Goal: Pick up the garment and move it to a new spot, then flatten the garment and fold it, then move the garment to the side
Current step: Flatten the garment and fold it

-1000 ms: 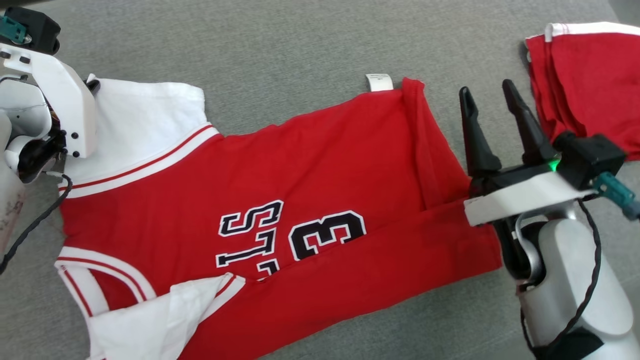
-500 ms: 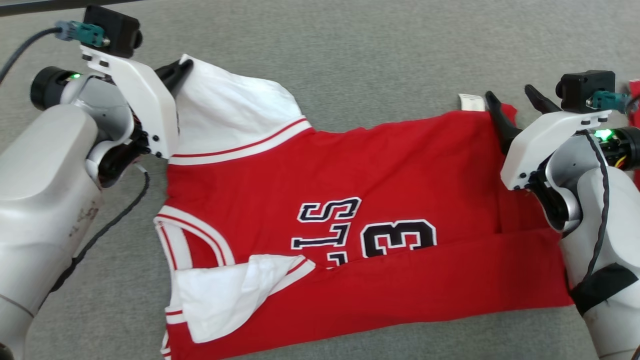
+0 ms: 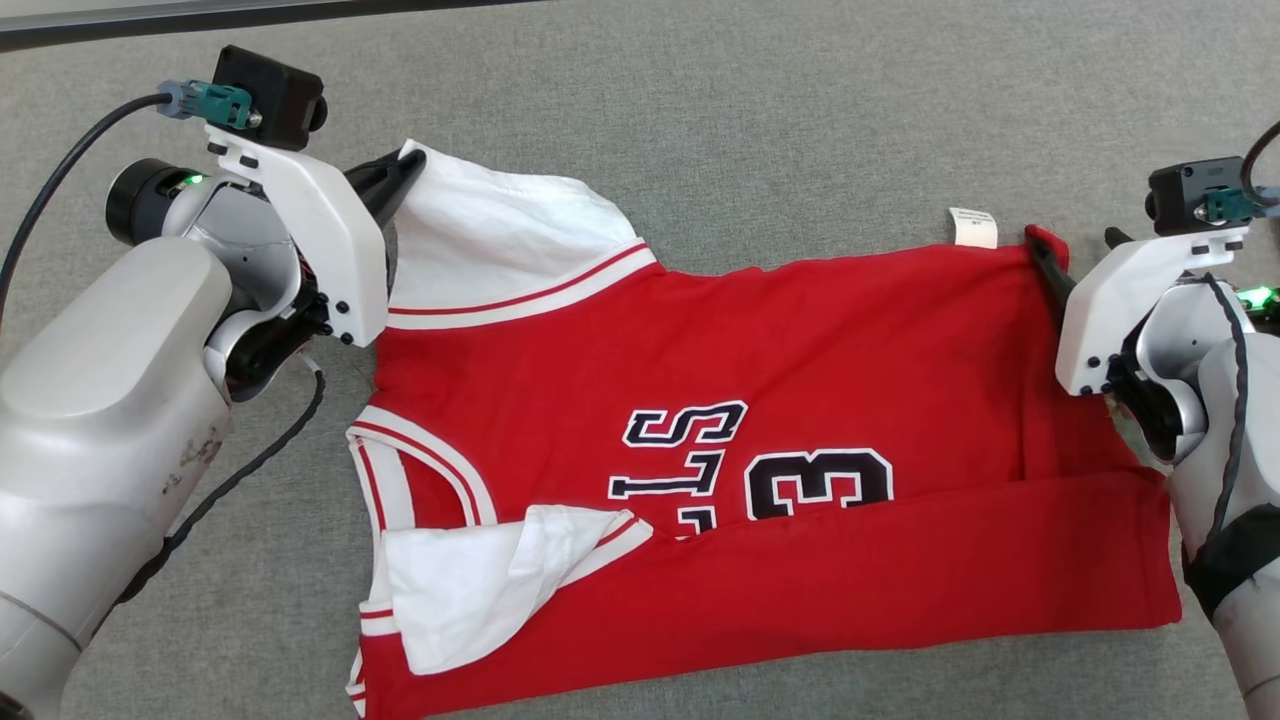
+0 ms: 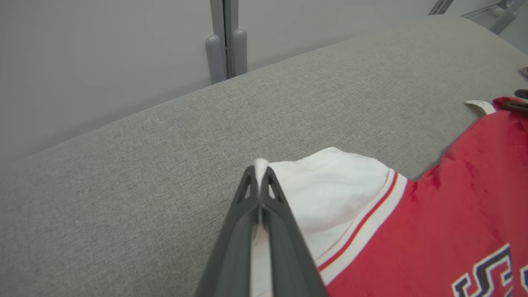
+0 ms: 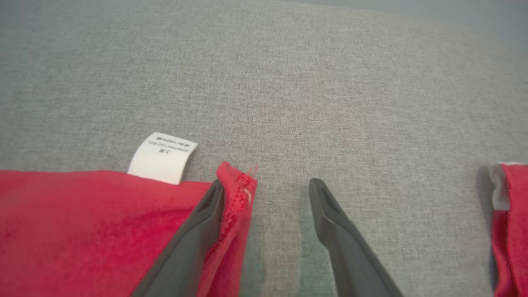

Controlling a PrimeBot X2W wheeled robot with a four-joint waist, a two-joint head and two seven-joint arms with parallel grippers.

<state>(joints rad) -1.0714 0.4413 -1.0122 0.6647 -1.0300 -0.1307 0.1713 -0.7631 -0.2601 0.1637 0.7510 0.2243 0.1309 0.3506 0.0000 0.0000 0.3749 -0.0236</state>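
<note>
The garment is a red jersey with white sleeves and black-and-white lettering, lying sideways on the grey surface with its near long edge folded over. My left gripper is shut on the edge of the far white sleeve, which peaks between the closed fingertips of the left gripper. My right gripper stands open at the far hem corner. In the right wrist view one finger of the right gripper lies against the red hem and the other rests over bare cloth surface.
A white care label sticks out from the hem beside my right gripper. Another red garment lies further right. The grey padded surface ends at a far edge, with a wall and a grey post behind it.
The head camera has swung, shifting the whole picture. My right gripper has come from the gap beside the hem onto the hem corner. The sleeve in my left gripper now stands lifted.
</note>
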